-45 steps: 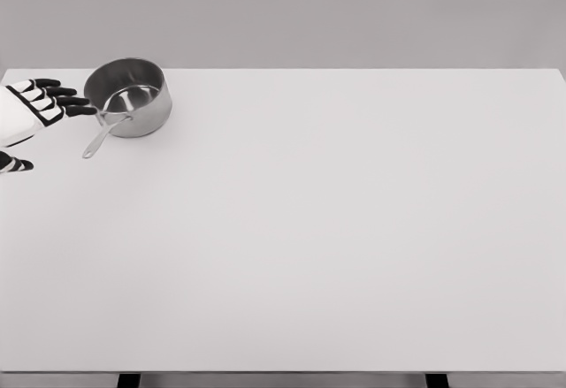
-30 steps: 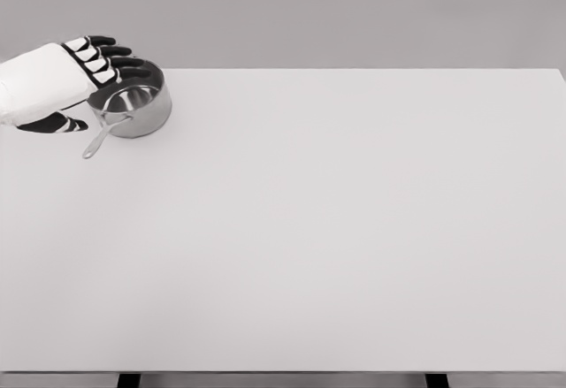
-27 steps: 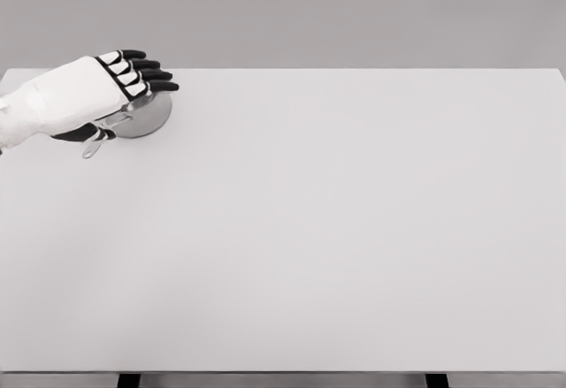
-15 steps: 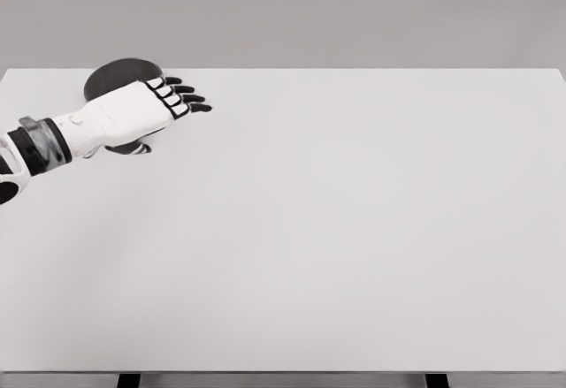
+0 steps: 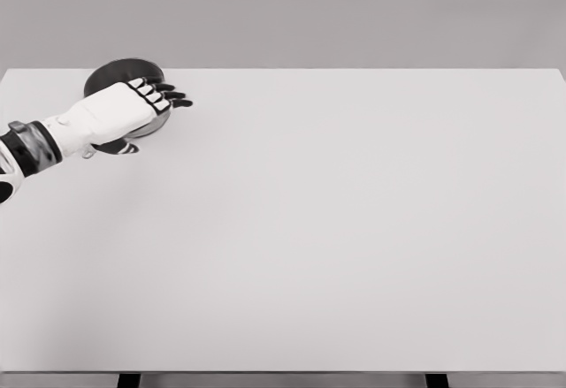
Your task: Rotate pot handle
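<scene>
So the left arm comes in from the 9 o'clock edge, dark wrist cuff right at the border, white forearm angling up toward 2 o'clock. The left hand sits palm-down right over the pot, covering most of it. Fingers are stretched out fairly straight, black tips poking past the pot's right side toward 3 o'clock, and the thumb peeks out dark under the palm at the hand's 6 o'clock. Looks flat and open to me, not wrapped round anything I can see. Only the pot's dark back rim shows at the hand's 12 o'clock, plus a sliver of steel wall under the fingers. Handle is hidden under the hand, can't tell where it points. Pot sits in the far-left corner of the white worktop, roughly 10 o'clock of the view.
</scene>
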